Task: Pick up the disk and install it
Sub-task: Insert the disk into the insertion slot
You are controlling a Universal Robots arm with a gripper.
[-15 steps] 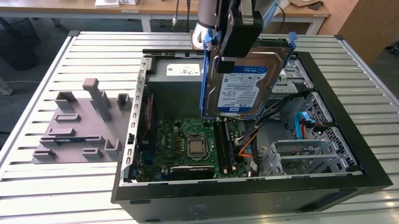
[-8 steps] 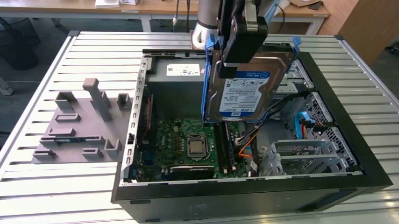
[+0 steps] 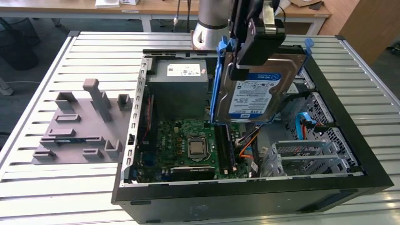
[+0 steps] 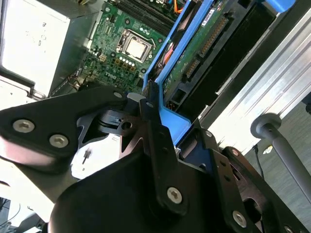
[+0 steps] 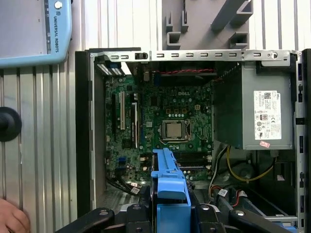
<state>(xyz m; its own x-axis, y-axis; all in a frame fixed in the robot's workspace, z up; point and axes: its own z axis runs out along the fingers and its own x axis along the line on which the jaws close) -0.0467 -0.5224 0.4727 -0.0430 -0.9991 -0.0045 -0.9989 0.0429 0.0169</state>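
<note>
The disk, a silver drive with a white-and-blue label and a blue plastic frame, hangs tilted above the open computer case. My gripper is shut on its upper edge, the black fingers clamping the blue frame. In the second wrist view the gripper pinches the blue frame, and the disk is seen edge-on above the case. In the first wrist view the blue frame sticks out between the fingers, over the motherboard.
Inside the case sit a grey power-supply box, the green motherboard and a metal drive cage at the exterior view's right. A grey fixture lies on the slatted table. A hand and a pendant lie beside the case.
</note>
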